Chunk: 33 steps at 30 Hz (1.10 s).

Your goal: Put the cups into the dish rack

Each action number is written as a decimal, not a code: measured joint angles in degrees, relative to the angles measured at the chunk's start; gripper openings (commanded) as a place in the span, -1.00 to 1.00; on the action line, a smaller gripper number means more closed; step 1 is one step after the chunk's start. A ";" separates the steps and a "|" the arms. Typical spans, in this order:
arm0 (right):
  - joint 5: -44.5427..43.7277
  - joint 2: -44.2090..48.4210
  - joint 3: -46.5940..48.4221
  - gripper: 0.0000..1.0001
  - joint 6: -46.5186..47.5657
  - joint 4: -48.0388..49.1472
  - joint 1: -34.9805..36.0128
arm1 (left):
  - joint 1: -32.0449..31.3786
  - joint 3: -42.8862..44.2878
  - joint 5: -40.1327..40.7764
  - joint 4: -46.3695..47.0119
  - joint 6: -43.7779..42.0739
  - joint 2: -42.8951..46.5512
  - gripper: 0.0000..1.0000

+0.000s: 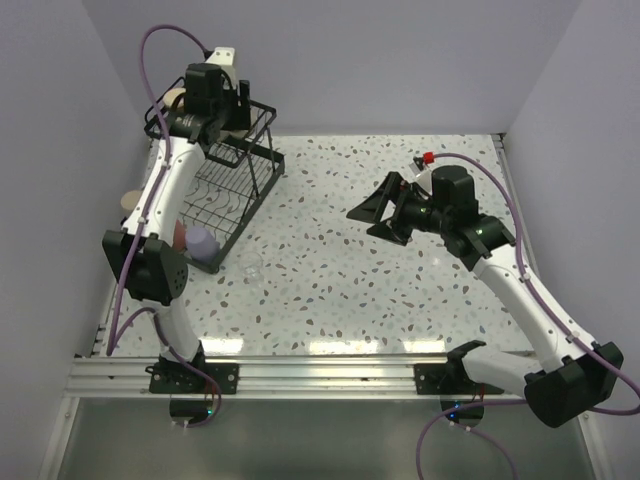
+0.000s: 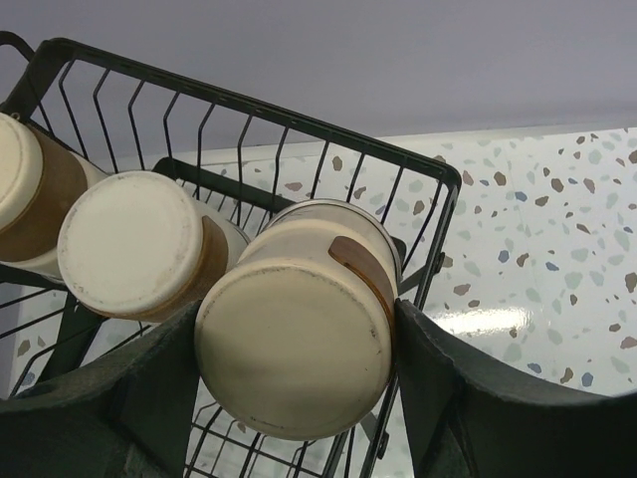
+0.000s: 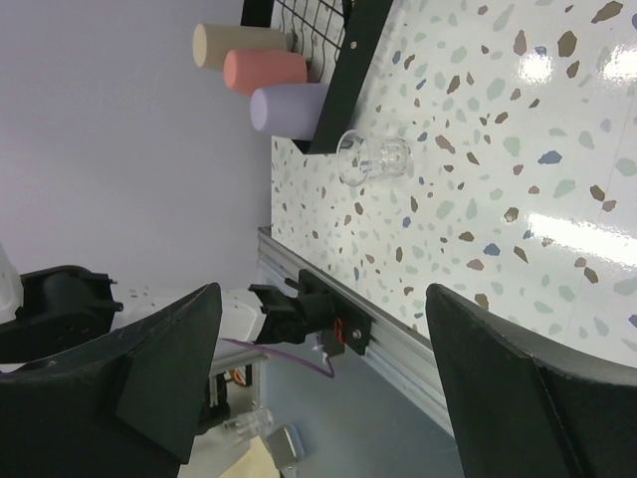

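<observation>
My left gripper (image 1: 222,125) is over the dish rack (image 1: 240,195) at the far left. It is shut on a cream cup (image 2: 299,319), fingers (image 2: 453,393) pressing both sides, at the wire basket's rim (image 2: 299,124). Two more cream cups (image 2: 129,244) lie beside it in the basket. A lavender cup (image 1: 203,241), a red-pink cup (image 1: 180,237) and a tan cup (image 1: 130,198) stand in the rack's lower tier, at its near left side. A clear glass cup (image 1: 252,268) stands on the table near the rack's corner. My right gripper (image 1: 375,215) is open and empty at mid-table. The right wrist view shows the glass (image 3: 373,157), lavender (image 3: 289,107), red-pink (image 3: 264,70) and tan (image 3: 234,45) cups.
White walls close in the speckled table (image 1: 400,290) at the back and both sides. An aluminium rail (image 1: 320,375) runs along the near edge with both arm bases. The left arm's elbow (image 1: 150,265) sits close to the red-pink and lavender cups.
</observation>
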<state>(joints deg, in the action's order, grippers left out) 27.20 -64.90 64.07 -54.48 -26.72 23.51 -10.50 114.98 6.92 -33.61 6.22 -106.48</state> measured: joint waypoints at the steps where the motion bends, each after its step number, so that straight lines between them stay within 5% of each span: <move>1: 0.07 -0.15 0.00 0.72 0.07 0.00 0.00 | -0.20 -0.07 0.15 -0.11 -0.04 -0.17 -0.90; 3: 0.46 -0.35 0.00 0.72 0.17 0.00 0.00 | -0.48 -0.09 0.42 -0.28 -0.07 -0.76 -0.76; 7: 0.85 -0.42 0.00 0.72 0.48 -0.04 -0.02 | -0.57 -0.11 0.98 -0.70 -0.33 -2.23 -0.07; 16: 1.05 -1.25 0.00 0.71 0.87 -0.63 -0.61 | -0.76 -0.13 2.71 -0.96 -1.40 -2.82 0.63; 26: 1.57 -1.73 0.00 0.71 1.01 -0.74 -0.70 | -0.81 0.79 3.54 -1.16 -1.40 -2.82 0.97; 33: 2.29 -1.90 0.00 0.71 0.98 -0.72 -0.72 | -1.14 2.25 1.11 -1.44 -0.90 -2.60 1.00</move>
<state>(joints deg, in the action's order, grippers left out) 29.50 -66.81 64.07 -53.49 -27.44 22.79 -11.64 117.23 8.03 -35.05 5.32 -109.08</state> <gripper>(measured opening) 0.855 0.996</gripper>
